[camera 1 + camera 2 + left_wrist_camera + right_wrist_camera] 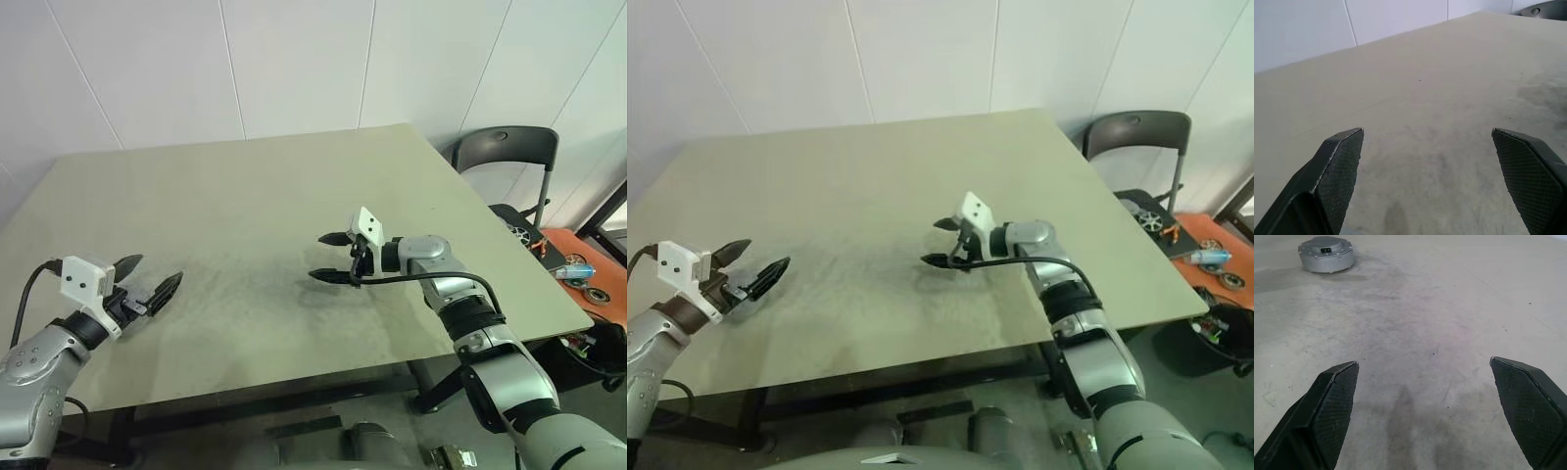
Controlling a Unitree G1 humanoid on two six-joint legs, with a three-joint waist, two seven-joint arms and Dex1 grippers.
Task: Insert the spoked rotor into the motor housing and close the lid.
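Observation:
A round silver casing (1326, 254) lies flat on the table, far ahead of my right gripper (1423, 362). Its top is closed and carries a small black socket. It looks like the motor housing with the lid down, and no windings show. A spoked part that looks like the rotor is on the dark chair. My right gripper (318, 257) hovers open over the middle of the table, pointing to my left, with nothing between its fingers. Over the table's front left part, my left gripper (157, 269) is also open and empty, pointing forward above the silver casing.
The beige table (245, 196) has its front edge just under both arms. A dark chair (505, 147) stands off the table's right side with small metal parts on its seat. An orange surface (588, 259) with more parts lies beyond it.

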